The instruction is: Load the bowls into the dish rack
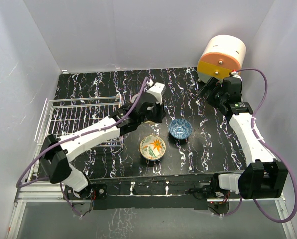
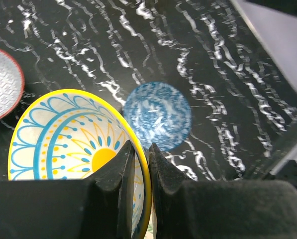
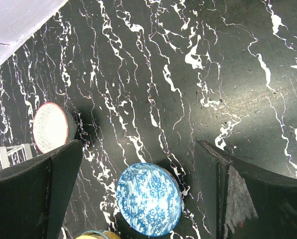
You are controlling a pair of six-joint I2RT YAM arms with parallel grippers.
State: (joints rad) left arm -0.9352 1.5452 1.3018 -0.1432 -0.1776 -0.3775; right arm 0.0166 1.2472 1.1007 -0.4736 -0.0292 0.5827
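Note:
My left gripper [image 2: 142, 162] is shut on the rim of the cream-yellow bowl with teal pattern [image 2: 73, 134], one finger inside and one outside. In the top view this gripper [image 1: 150, 118] hovers just right of the white wire dish rack [image 1: 78, 119]. The blue-white bowl [image 1: 180, 128] and the cream flower bowl [image 1: 152, 148] sit on the table right of and below it. The grey-white bowl [image 2: 1, 82] shows at the left wrist view's left edge and in the right wrist view [image 3: 49, 127]. My right gripper [image 3: 138, 144] is open and empty, high over the table, behind and right of the blue-white bowl [image 3: 148, 199].
An orange-and-cream round drawer unit [image 1: 221, 55] stands at the back right, just behind my right gripper [image 1: 209, 92]. The table is black marble [image 1: 188, 154], with white walls on three sides. A corner of the rack [image 3: 4, 154] shows in the right wrist view.

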